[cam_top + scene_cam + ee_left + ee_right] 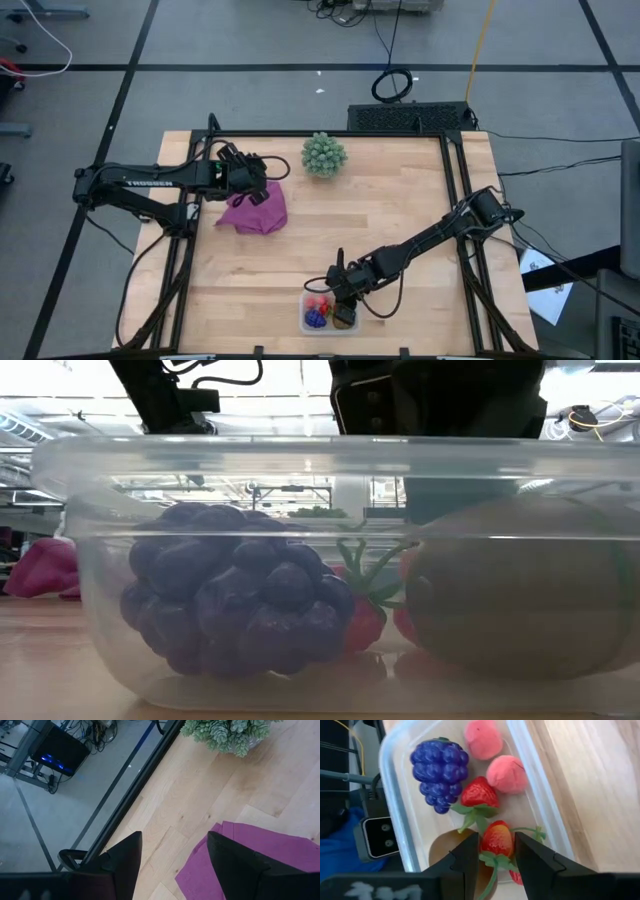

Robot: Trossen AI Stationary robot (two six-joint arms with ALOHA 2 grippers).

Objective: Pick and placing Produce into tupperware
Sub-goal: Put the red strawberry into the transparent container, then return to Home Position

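Note:
The clear tupperware (pixel 327 313) (pixel 395 795) stands at the table's near edge. In it lie a purple grape cluster (pixel 439 767) (pixel 235 610), two pink peaches (pixel 506 774), a strawberry (pixel 479 792) and a brown kiwi (pixel 442 851) (pixel 520 590). My right gripper (pixel 343 300) (pixel 496 845) hangs over the tub's right part, part open around another red strawberry (pixel 496 839). My left gripper (pixel 262 190) (pixel 175 840) waits open at the far left, above the magenta cloth (pixel 255 210). My right gripper has the strawberry's red body (pixel 490 840) between its two fingers, one on each side. The fingers slant down from the table's right and far side. The berry sits above the kiwi and the tub's floor, its green stalk (pixel 494 865) trailing toward the gripper.
A pale green bushy ball (pixel 324 155) (pixel 225 732) stands near the far edge in the middle. The magenta cloth (pixel 250 860) lies bunched at the far left. Bare wood stretches between the cloth and the tub. A black frame borders the table's sides.

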